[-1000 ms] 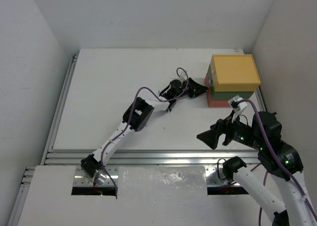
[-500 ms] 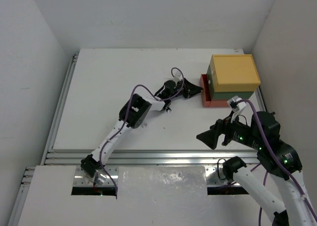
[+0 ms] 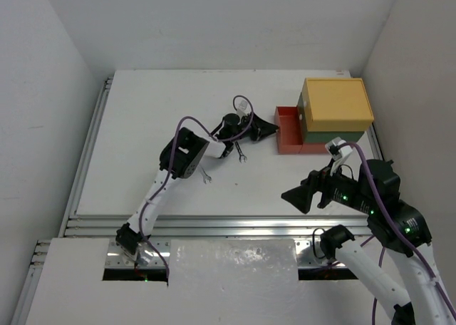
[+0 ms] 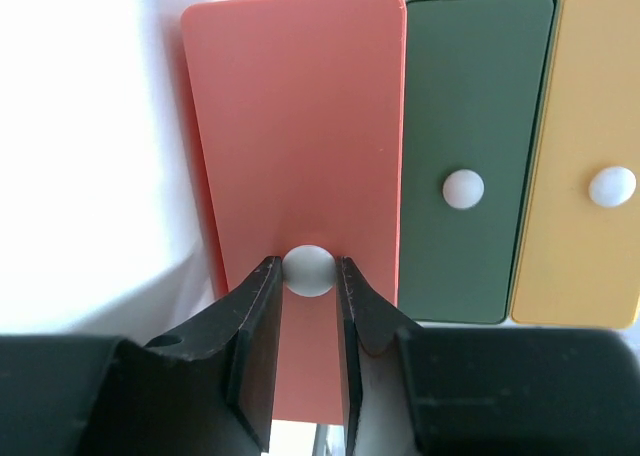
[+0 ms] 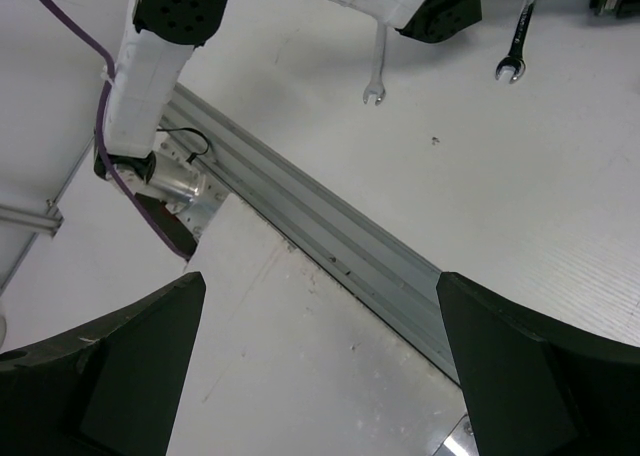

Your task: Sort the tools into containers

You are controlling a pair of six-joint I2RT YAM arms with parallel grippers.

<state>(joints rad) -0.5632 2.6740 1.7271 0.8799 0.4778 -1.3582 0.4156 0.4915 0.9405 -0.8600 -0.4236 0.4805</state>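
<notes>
The three drawers are sitting stacked in the far right corner of the counter. The yellow drawer is lying on top, the green drawer under it, and the red drawer at the bottom. The red drawer is sticking out part way toward the left edge, so its open inside is showing.

The left gripper is pinching the white knob on the front of the red drawer, one finger on each side. The knob is small, round and smooth, so it is probably slippery. The best hold is likely around its middle, squeezing firmly. The drawer is looking like hard, light plastic, so it should slide easily, but a crooked tug might make it jam or drag the whole stack.

A silver wrench is lying near the middle of the counter, and a second wrench is lying closer to the drawers. They are thin, stiff metal and lying flat, so they may be hard to pick up. Gripping across the narrow handle looks safest.

The right gripper is hanging near the near edge on the right side, with its fingers spread wide and holding nothing.
</notes>
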